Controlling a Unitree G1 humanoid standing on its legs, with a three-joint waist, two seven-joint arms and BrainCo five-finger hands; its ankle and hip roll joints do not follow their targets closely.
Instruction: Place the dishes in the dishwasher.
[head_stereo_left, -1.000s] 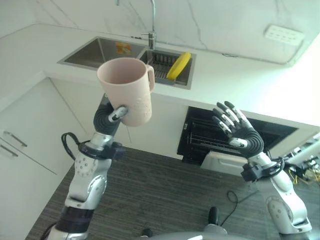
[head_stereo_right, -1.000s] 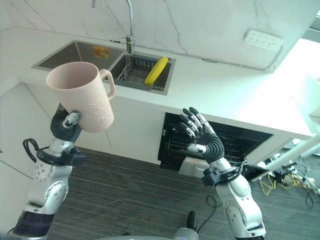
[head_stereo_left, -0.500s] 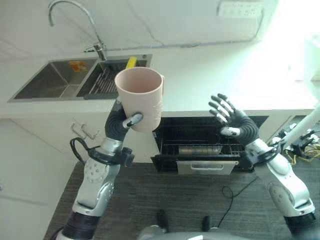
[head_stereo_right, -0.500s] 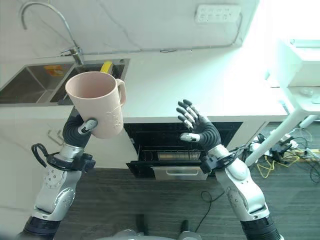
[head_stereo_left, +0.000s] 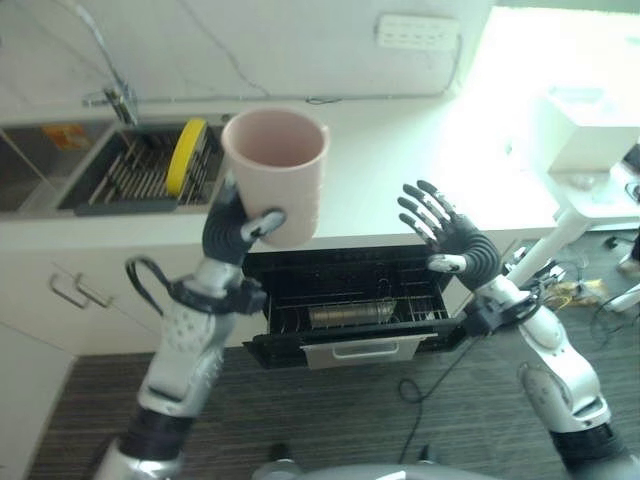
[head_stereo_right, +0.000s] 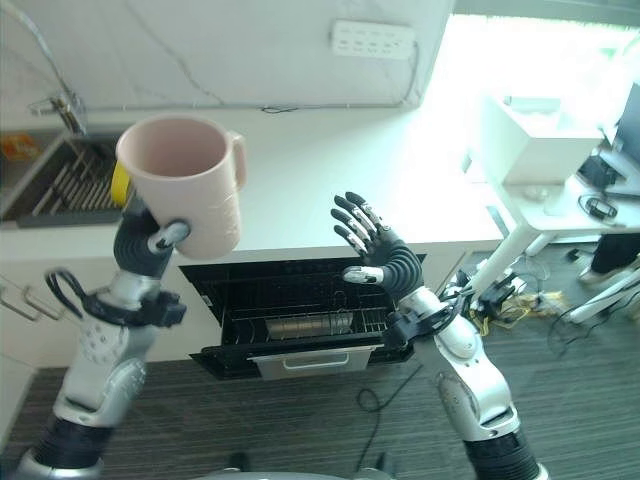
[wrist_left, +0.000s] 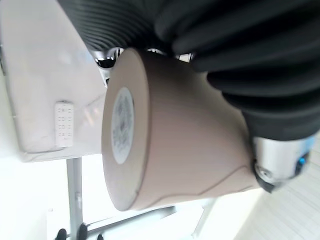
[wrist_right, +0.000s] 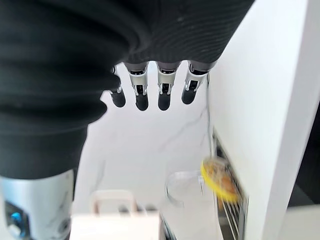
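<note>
A pale pink mug (head_stereo_left: 275, 170) stands upright in the air in front of the white counter, with my left hand (head_stereo_left: 235, 228) shut round its lower wall. In the left wrist view its round base (wrist_left: 122, 125) faces outward past the dark cover. My right hand (head_stereo_left: 452, 243) is raised to the right of the mug, fingers (wrist_right: 142, 95) spread and straight, holding nothing. Below both hands the dishwasher (head_stereo_left: 300, 352) is open under the counter, its drawer rack (head_stereo_left: 345, 315) pulled out with a metal piece lying in it. A yellow dish (head_stereo_left: 186, 155) leans in the sink rack.
The sink (head_stereo_left: 95, 195) and its tap (head_stereo_left: 118, 95) lie at the left, with cabinet handles (head_stereo_left: 70, 292) below. A wall socket (head_stereo_left: 415, 30) sits above the counter (head_stereo_left: 400, 150). A white side table (head_stereo_left: 590, 190) with a box stands at the right.
The whole picture has swung from the sink towards the dishwasher, so the camera moved. The left hand still holds the mug and the right hand stays spread.
</note>
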